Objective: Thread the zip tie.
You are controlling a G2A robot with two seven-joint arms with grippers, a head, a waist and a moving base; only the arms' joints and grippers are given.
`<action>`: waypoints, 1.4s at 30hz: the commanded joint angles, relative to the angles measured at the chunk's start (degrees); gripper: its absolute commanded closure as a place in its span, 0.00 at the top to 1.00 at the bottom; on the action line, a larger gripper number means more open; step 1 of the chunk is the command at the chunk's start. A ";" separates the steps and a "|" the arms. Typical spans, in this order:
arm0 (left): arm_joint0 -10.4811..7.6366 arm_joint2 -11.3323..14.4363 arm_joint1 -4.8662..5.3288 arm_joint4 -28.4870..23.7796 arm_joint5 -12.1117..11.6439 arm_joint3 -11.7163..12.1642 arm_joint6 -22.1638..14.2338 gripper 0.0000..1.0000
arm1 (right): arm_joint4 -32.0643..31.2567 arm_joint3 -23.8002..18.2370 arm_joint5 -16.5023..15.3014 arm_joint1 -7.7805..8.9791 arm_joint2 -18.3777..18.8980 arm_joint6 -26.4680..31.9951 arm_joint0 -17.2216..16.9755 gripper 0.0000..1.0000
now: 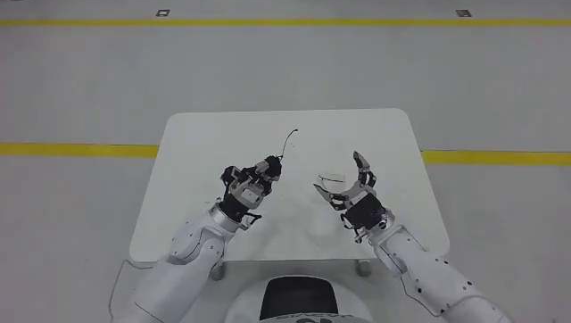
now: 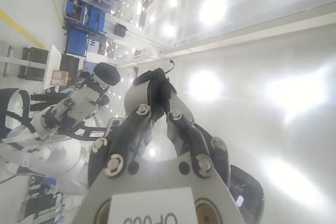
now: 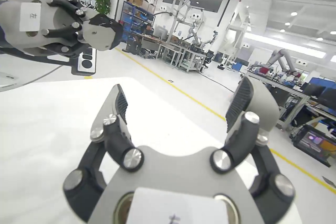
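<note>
A thin black plastic zip tie (image 1: 286, 144) is held above a white rectangular table with rounded corners (image 1: 201, 144), clamped at its lower end by the left gripper (image 1: 268, 169). The jaws of that gripper are pressed together on the strap, with no gap showing between the dark pads in the left wrist view. From the grip the strap rises free and curves away toward the far side of the table and a little to the right. It touches neither the table nor the other arm. In the left wrist view a short curved length of the strap sticks out past the closed pads and ends in a small knob-like tip.

The right gripper (image 1: 339, 173) sits to the right of the left one, at about the same distance from the near edge, above the right-centre part of the table. Its jaws are spread wide and hold nothing. One ribbed black pad (image 3: 121, 102) and the opposite one stand well apart in the right wrist view, with bare table and floor seen between them. The two grippers are near each other but do not touch, and the free end of the zip tie lies farther away than both.

The table stands on a pale grey floor (image 1: 89, 82) marked by yellow lines (image 1: 285, 22) running left to right.
</note>
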 commanded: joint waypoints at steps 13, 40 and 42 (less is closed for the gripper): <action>-1.74 4.50 -1.70 -11.54 -0.14 3.01 -9.60 0.00 | -4.93 8.52 -2.61 -2.63 -3.34 -12.36 3.73 1.00; -1.50 2.02 -6.65 2.29 -6.94 5.66 -7.81 0.00 | 0.13 11.46 -5.35 -6.86 -5.60 -16.26 7.14 0.53; -1.38 1.85 -7.03 2.61 -6.94 5.86 -8.02 0.00 | 0.53 11.92 -5.50 -7.26 -5.77 -16.40 7.52 0.49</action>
